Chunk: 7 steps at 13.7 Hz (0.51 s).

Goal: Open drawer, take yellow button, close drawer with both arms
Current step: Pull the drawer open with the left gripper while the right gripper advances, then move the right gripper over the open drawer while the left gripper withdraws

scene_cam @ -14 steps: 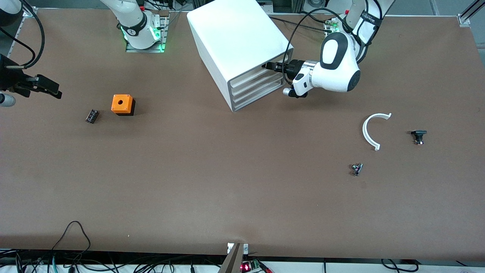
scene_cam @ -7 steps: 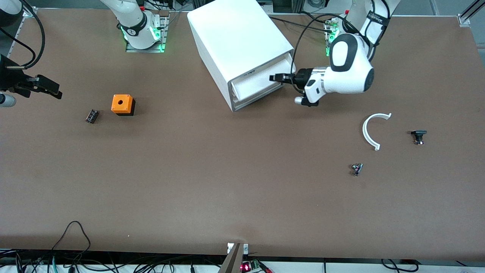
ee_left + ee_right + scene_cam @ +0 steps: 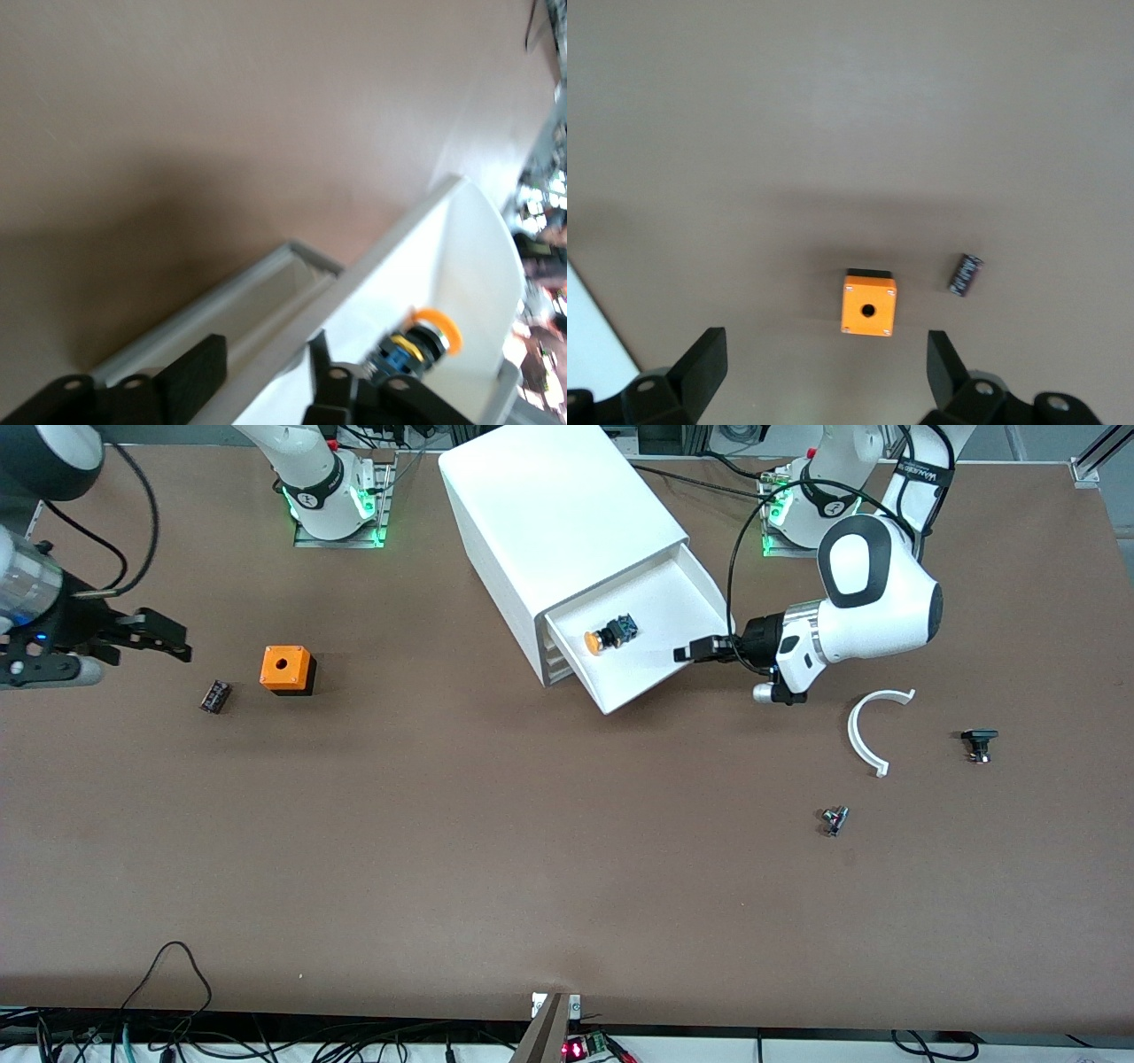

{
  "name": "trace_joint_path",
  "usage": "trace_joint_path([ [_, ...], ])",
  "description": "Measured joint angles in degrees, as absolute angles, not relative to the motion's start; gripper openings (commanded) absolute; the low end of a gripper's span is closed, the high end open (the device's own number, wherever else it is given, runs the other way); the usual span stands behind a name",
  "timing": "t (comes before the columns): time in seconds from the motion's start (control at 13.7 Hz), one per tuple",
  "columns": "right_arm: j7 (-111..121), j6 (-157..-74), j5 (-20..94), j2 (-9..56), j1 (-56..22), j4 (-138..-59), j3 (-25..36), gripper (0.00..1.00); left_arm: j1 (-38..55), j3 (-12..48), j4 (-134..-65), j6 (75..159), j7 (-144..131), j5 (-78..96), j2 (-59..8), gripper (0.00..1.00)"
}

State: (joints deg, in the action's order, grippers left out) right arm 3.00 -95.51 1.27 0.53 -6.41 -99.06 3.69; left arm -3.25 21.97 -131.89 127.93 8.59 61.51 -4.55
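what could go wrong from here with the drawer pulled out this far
The drawer hangs well out of the cabinet, with the left gripper opening at its front wall; pulled further, it might slip free and tip. The button lies loose inside and could roll. The right gripper, open over the table near the orange cube, must reach far.

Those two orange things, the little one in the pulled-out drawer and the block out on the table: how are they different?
The button is far smaller than the orange cube. The button has a round orange cap on a dark body and lies on its side in the open drawer; the orange cube is square with a round hole on top and stands on the table, toward the right arm's end. Both are orange, and no gripper holds either.
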Motion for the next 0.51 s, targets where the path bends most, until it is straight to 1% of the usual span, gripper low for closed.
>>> trace_joint_path([
  [0.22,3.0,-95.5,2.2,1.1,-12.6,-99.1,3.5,1.00,-3.2,20.0,-131.0,132.6,7.7,57.4,-4.5,1.00],
  [0.36,3.0,-96.0,2.4,1.9,-17.6,-98.9,3.3,1.00,-3.4,16.2,-128.1,132.9,7.2,51.4,-4.3,1.00],
  [0.51,3.0,-97.4,2.4,2.7,-22.6,-98.2,3.2,1.00,-4.4,13.8,-124.9,132.9,7.1,48.2,-3.9,1.00],
])
